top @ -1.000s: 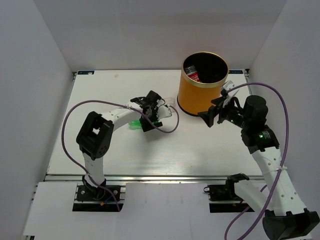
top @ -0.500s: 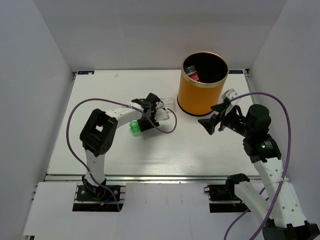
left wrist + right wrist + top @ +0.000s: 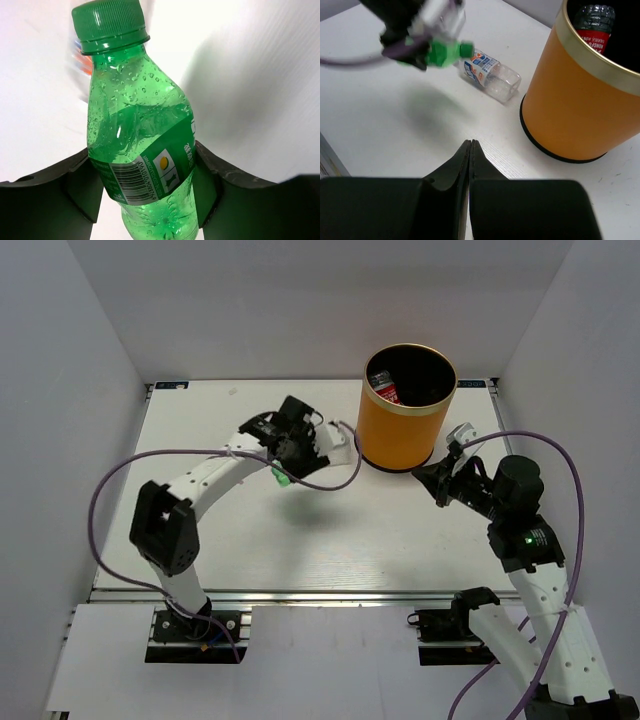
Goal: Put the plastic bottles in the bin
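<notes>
white tabletop (image 3: 230, 530) lies below; my left gripper (image 3: 145, 182) is clamped on the green plastic bottle (image 3: 140, 130), held off the surface near the tall orange cylindrical bin (image 3: 400, 435). my right gripper (image 3: 470, 152) is pressed together, empty. i judge the rounded bottle could slip or clip the bin's rim.

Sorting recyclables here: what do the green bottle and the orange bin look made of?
The green bottle looks like glossy translucent plastic: light passes through, droplets inside, ribbed cap. The orange bin has a smooth satin wall and shiny gold rim band, perhaps painted metal; unsure.
</notes>
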